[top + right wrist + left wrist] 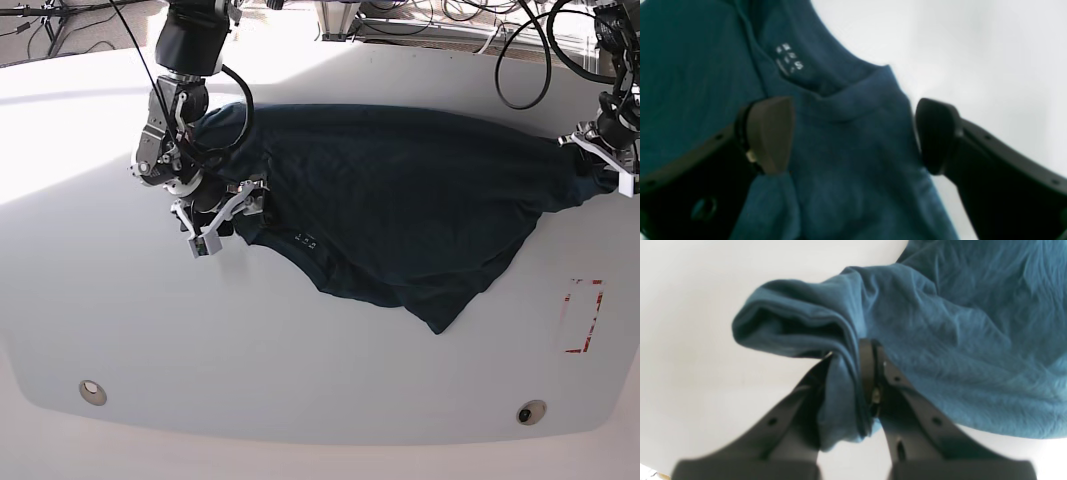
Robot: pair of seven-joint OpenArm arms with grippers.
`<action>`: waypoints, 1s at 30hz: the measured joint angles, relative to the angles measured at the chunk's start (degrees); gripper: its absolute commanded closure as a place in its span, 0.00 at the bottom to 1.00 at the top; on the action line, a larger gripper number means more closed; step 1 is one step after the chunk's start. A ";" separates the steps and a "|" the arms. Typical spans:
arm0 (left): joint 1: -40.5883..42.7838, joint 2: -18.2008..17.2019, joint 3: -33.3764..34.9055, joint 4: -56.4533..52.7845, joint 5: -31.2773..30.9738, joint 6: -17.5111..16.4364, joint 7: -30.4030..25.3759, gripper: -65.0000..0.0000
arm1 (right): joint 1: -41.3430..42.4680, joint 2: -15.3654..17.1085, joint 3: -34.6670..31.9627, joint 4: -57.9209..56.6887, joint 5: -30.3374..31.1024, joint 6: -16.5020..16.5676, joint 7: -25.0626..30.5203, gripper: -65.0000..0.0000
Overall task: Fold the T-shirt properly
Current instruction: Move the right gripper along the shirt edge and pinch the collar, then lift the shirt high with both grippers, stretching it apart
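1. Navy-blue soft cotton T-shirt (pixel 400 190) lies spread and rumpled across the white table (pixel 120 330), its collar end with the small pale printed neck label (pixel 789 60) toward the right arm and its far end drawn out toward the left arm.
2. Left gripper (pixel 853 373) is clamped on a bunched fold of the cloth, which is pinched between the black fingers and spills out behind them.
3. Right gripper (pixel 853 133) stands wide apart, one finger over the fabric just below the label and the other at the shirt's edge; it holds nothing yet.
4. Judged from this, the step in hand is getting a second hold near the collar so the shirt can be stretched flat.
5. To do it well, the right jaws should probably sink low enough to catch the cloth layers at the edge before closing, not just the top ridge.
6. The left hold should likely keep gentle tension, so wrinkles pull out without dragging the collar away.
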 measured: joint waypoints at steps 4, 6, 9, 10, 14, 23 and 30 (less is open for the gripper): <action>0.00 0.04 0.00 0.00 0.00 0.00 0.00 0.98 | -0.22 -0.28 -0.24 -0.44 0.11 0.02 1.38 0.29; 0.00 0.04 0.00 0.00 -0.02 0.00 -0.02 0.98 | -0.15 -0.17 -0.24 -0.76 -0.20 0.04 1.40 0.49; -0.04 0.04 0.00 0.00 0.00 0.00 0.00 0.98 | 0.09 0.04 -0.15 -1.99 -0.09 0.00 2.12 0.80; -0.04 0.04 0.00 0.00 -0.02 0.00 0.00 0.98 | 0.22 0.26 -0.13 -2.62 0.07 0.00 2.54 0.95; -0.37 0.04 0.07 -0.20 -0.02 0.00 0.00 0.98 | 1.22 0.72 -0.15 -3.85 -0.04 0.02 1.49 1.00; -4.28 0.04 0.48 -2.27 -0.04 0.00 -0.07 0.98 | -0.04 1.92 -0.02 2.47 -1.68 -0.11 -3.63 1.00; -8.63 0.24 3.02 -1.36 -0.28 -0.02 0.96 0.98 | -1.62 3.32 0.02 15.47 -1.46 -0.02 -9.81 1.00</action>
